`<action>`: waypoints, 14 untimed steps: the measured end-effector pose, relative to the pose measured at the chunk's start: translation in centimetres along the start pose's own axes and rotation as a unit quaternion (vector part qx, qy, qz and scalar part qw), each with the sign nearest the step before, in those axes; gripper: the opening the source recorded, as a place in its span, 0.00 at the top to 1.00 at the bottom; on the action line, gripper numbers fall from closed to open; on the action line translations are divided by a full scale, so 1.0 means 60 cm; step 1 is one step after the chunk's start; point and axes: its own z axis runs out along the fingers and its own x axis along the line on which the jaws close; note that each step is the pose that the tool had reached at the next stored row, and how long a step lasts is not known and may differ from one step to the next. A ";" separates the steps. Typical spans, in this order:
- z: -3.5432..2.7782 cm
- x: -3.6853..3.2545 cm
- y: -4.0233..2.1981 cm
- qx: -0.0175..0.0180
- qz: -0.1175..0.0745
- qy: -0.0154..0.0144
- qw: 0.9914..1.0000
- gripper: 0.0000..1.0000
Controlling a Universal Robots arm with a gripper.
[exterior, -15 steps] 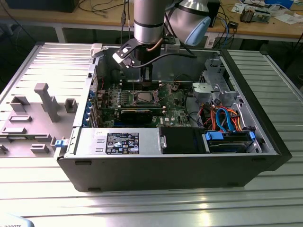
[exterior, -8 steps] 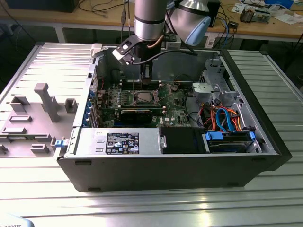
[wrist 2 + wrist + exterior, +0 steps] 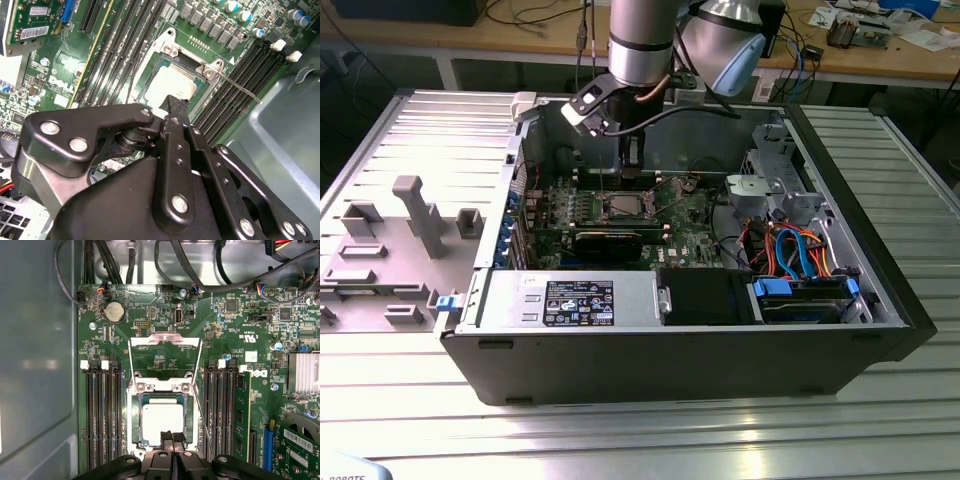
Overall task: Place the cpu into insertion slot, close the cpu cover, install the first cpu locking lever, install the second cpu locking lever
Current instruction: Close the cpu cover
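Note:
The cpu (image 3: 161, 421) (image 3: 172, 82) lies flat in the insertion slot (image 3: 134, 415) (image 3: 150, 65) on the green board, its silver top showing. The cpu cover (image 3: 165, 339) is swung open beyond the slot, and the board shows through its window. A thin locking lever (image 3: 200, 412) (image 3: 242, 89) stands free along one side of the slot. My gripper (image 3: 173, 436) (image 3: 172, 104) hovers just above the cpu's near edge, fingers pressed together with nothing between them. In the exterior view the gripper (image 3: 632, 158) hangs over the slot (image 3: 622, 207) inside the open computer case.
Black memory slots (image 3: 102, 415) (image 3: 220, 410) flank the socket closely. A heat sink (image 3: 304, 372), an expansion card (image 3: 295, 445) and cables (image 3: 200, 270) crowd the board. The case wall (image 3: 35, 365), a drive cage (image 3: 775, 185) and the power supply (image 3: 570, 300) hem it in. A grey fixture plate (image 3: 390, 240) lies outside.

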 end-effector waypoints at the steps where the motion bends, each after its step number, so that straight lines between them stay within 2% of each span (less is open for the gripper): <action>1: 0.000 0.000 0.000 0.000 0.000 0.000 1.000 0.89; 4: -0.002 0.000 0.000 0.000 0.000 0.000 1.000 0.89; 8: -0.013 0.000 0.000 0.000 0.000 0.000 1.000 0.89; 11: -0.030 -0.001 -0.001 0.000 0.000 0.000 1.000 0.89; 14: -0.039 -0.001 -0.001 0.000 0.000 0.000 1.000 0.89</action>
